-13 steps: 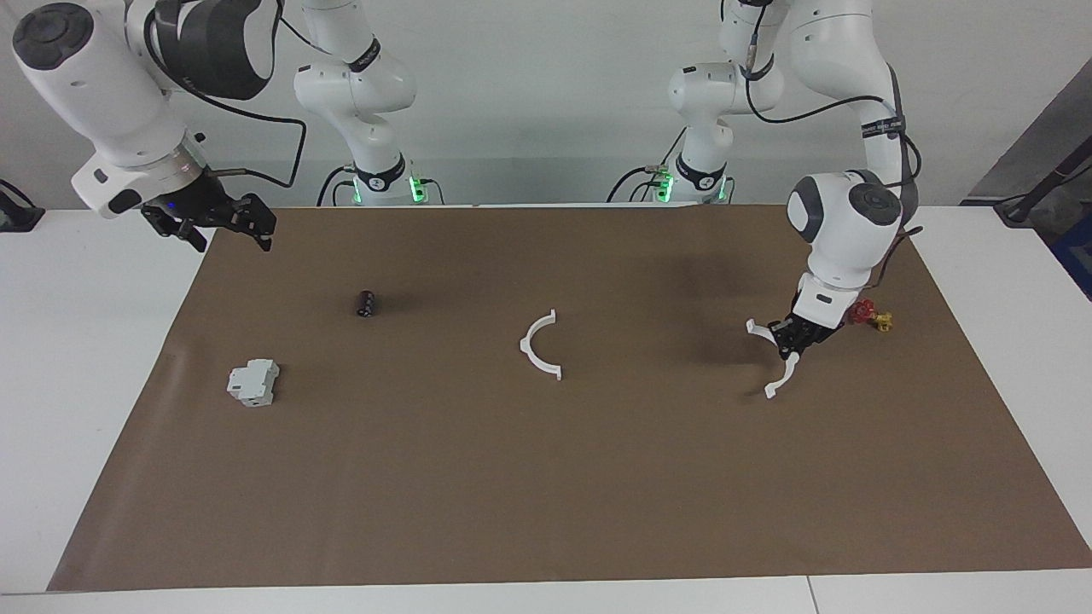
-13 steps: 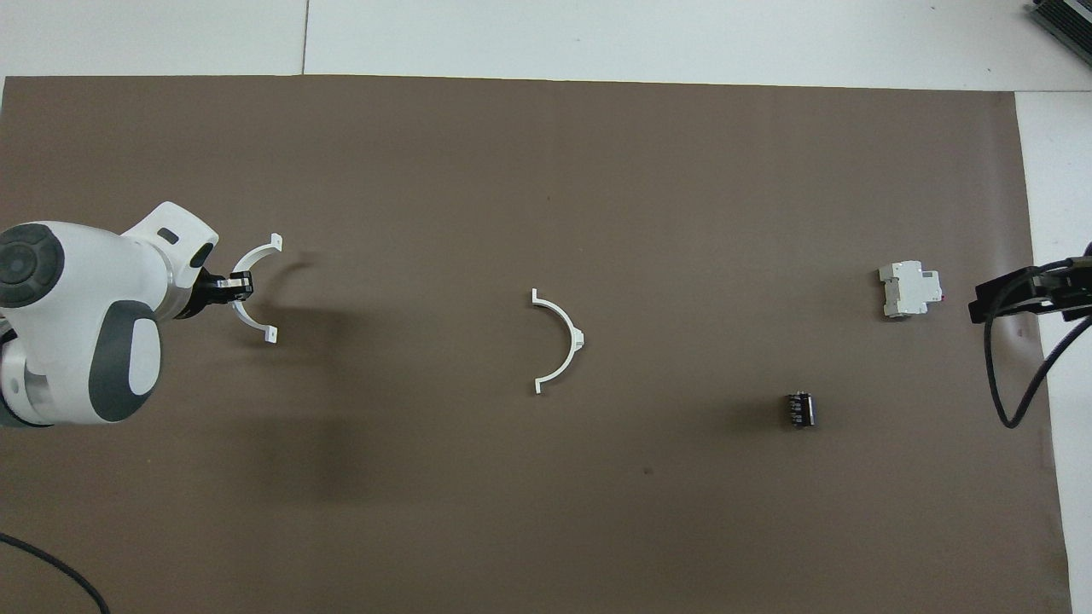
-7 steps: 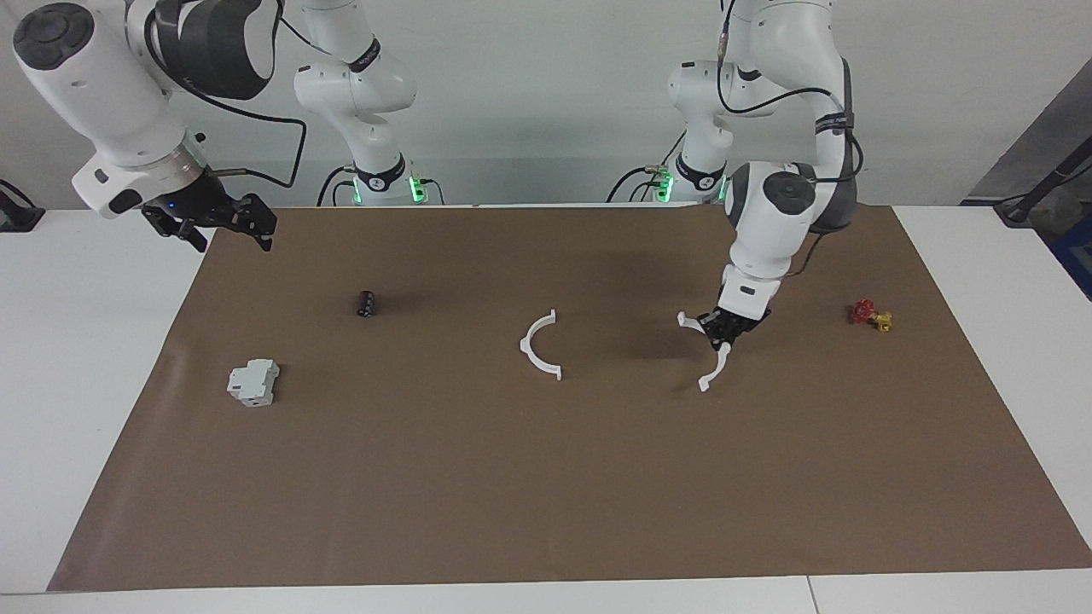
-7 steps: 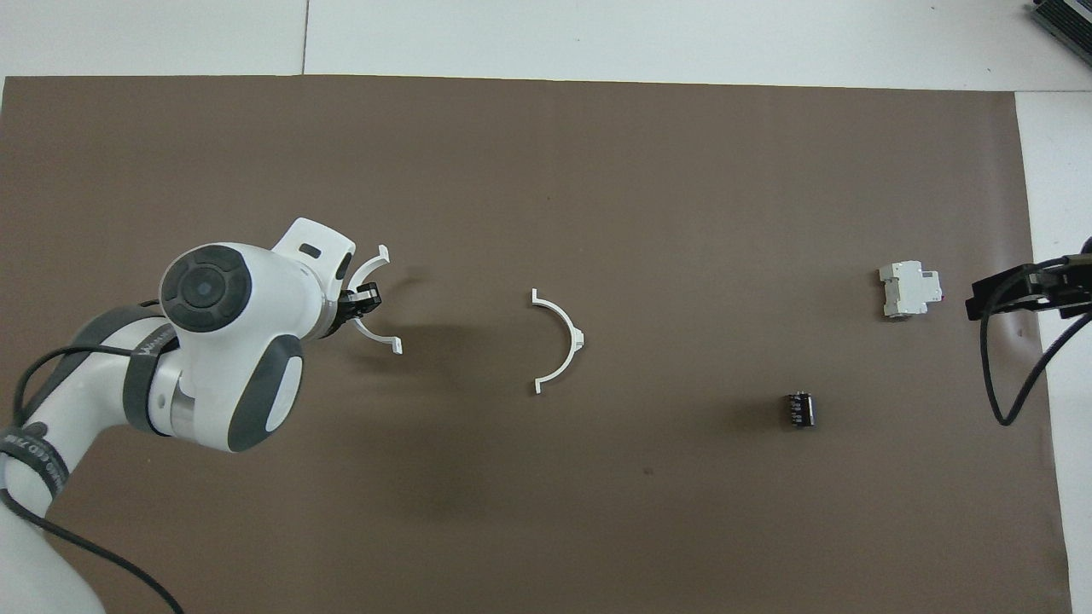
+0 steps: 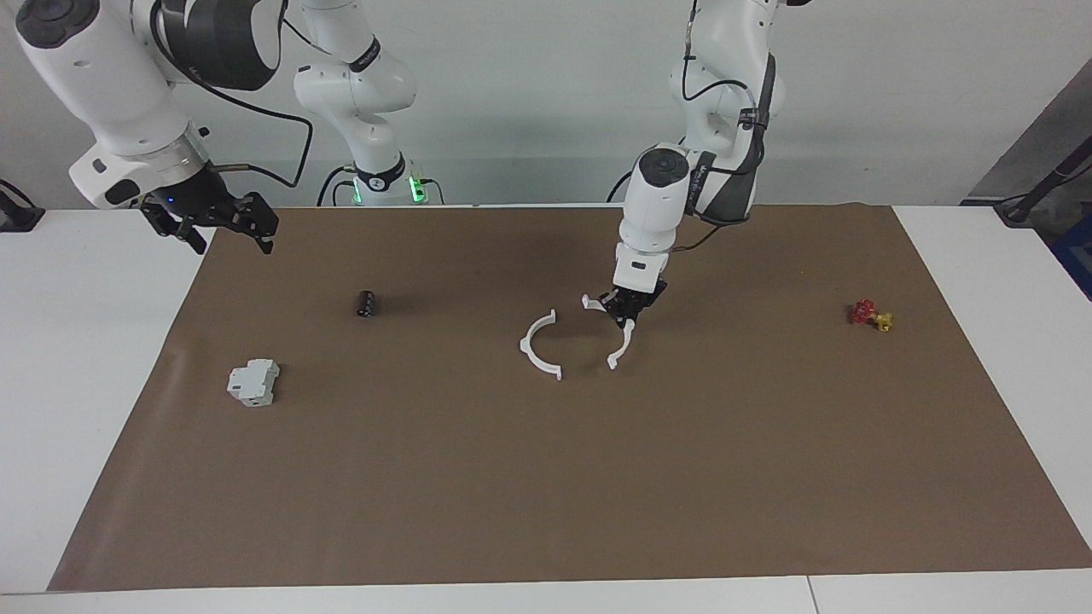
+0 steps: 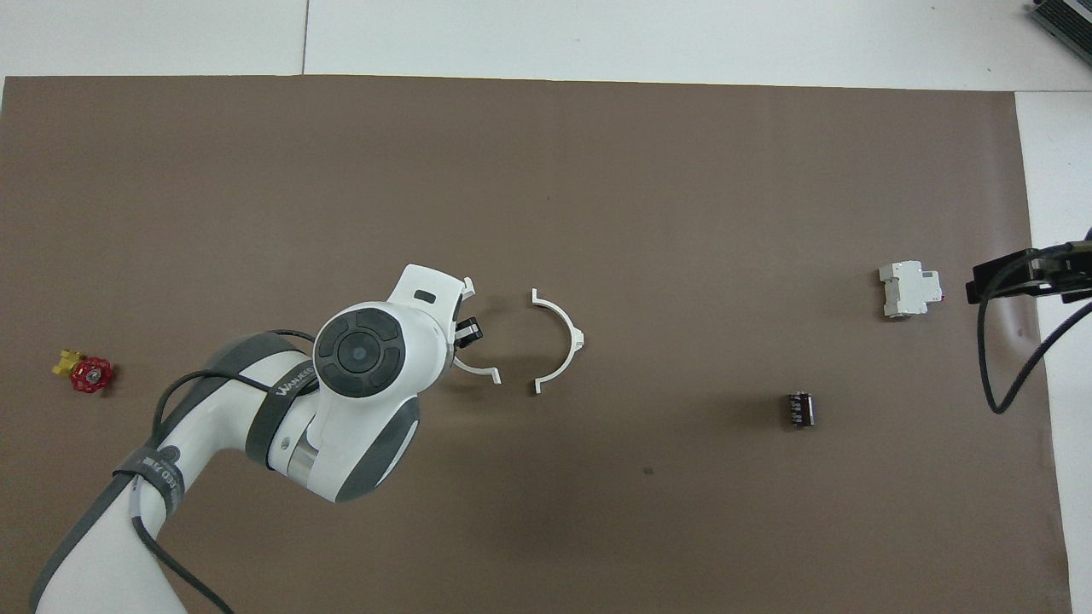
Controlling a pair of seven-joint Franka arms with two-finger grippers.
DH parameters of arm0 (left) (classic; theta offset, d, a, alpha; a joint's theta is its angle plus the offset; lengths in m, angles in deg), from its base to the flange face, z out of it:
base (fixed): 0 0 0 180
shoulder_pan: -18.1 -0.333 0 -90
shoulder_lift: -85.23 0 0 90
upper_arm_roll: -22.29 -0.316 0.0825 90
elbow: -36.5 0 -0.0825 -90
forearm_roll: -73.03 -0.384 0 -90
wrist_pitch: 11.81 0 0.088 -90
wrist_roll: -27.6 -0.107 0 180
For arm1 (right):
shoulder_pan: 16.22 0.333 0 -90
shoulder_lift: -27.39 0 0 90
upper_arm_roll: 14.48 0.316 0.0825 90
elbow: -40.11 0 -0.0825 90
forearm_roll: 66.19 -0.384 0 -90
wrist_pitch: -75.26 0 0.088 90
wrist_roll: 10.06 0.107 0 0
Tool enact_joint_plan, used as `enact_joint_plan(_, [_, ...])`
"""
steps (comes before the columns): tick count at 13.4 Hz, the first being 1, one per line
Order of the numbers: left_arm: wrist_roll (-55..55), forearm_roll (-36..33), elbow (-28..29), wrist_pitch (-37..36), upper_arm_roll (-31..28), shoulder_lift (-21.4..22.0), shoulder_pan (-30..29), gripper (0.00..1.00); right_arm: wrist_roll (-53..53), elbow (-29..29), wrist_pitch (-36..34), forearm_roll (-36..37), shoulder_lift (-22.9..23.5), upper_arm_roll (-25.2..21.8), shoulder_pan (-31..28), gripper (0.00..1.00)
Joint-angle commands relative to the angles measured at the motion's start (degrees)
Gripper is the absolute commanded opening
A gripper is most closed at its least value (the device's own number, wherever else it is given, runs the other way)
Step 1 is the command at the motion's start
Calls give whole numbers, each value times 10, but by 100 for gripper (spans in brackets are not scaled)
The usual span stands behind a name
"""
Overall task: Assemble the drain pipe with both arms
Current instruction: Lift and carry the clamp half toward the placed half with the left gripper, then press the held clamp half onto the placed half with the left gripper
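Observation:
One white drain pipe half [image 5: 533,351] lies on the brown mat near its middle; it also shows in the overhead view [image 6: 567,341]. My left gripper [image 5: 629,309] is shut on the other white half [image 5: 621,345] and holds it low over the mat, just beside the lying half toward the left arm's end. A small gap separates them, and their open sides face each other. In the overhead view the left gripper [image 6: 467,331] and arm cover part of the held half [image 6: 478,371]. My right gripper [image 5: 223,226] waits open over the mat's edge at the right arm's end [image 6: 1024,277].
A grey-white boxy block [image 5: 253,382] [image 6: 909,290] and a small black cylinder [image 5: 366,304] [image 6: 799,409] lie toward the right arm's end. A small red and yellow valve [image 5: 870,315] [image 6: 85,373] lies toward the left arm's end.
My left gripper has carried its half from beside the red and yellow valve to next to the lying half at the mat's middle. The right arm has barely moved.

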Motion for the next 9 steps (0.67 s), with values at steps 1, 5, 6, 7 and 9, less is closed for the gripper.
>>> enact_joint_plan(1, [15,-10,-3,25,-12,-34,25,0,8,-4,7,-5,-6,2,0,100])
enact_joint_plan(5, [14,-32,-13,31,-10,-51,30,0,4,8,-12,4,-13,7,-5,100])
enact_joint_plan(6, [13,-33,-13,32,-10,-56,34,0,5,12,-17,1,-14,6,-4,100])
enact_joint_plan(7, [10,-33,-13,34,-10,-56,41,0,5,11,-14,-2,-17,4,-4,100])
enact_joint_plan(9, [7,-35,-12,49,-10,-56,45,0,6,7,-13,-5,-20,4,0,100])
